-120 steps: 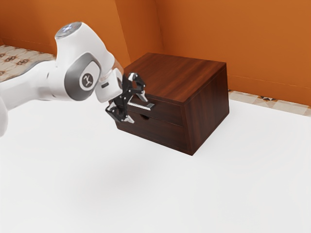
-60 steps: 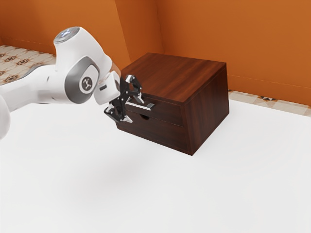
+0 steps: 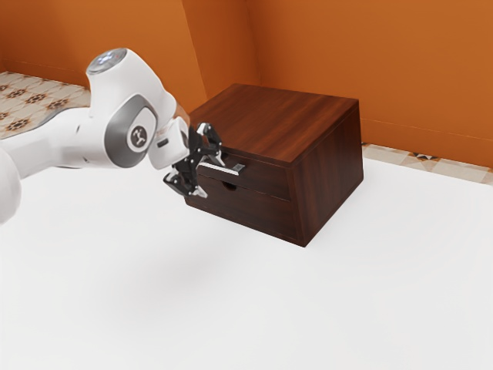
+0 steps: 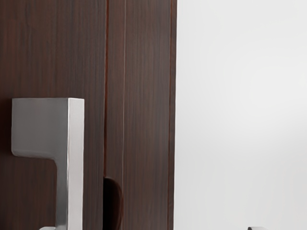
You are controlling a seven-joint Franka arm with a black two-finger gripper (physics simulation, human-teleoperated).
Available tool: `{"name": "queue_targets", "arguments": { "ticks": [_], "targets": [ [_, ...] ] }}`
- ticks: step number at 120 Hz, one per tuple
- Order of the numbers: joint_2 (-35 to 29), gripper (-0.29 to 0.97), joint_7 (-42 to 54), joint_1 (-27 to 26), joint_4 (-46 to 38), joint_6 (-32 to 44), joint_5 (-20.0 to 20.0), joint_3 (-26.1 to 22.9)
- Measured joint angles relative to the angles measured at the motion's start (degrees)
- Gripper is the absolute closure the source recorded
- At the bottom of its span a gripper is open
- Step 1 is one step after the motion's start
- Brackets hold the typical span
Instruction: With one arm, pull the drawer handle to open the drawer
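on the white tabletop [image 3: 231, 308] the dark wooden cabinet [image 3: 277, 119] sits as before, while the white arm [image 3: 69, 146] has eased back a little toward the exterior view's left. the top drawer [image 3: 262, 179] looks hardly further out, its front near level with the one below, so i judge the pull has barely begun to count. the silver handle [image 4: 69, 163] is on that drawer front, and the jaws stand wide open astride it, clamped on nothing; whether they hook the bar i cannot tell.
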Motion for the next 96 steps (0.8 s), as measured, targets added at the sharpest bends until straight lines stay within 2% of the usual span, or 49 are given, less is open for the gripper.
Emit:
{"name": "queue_targets", "arguments": {
  "ticks": [38, 96],
  "targets": [
    [0.0, 0.23, -0.2, -0.3, 0.0, -0.2, 0.0, 0.0],
    [-0.6, 0.53, -0.7, -0.5, 0.0, -1.1, 0.0, 0.0]
  ]
}}
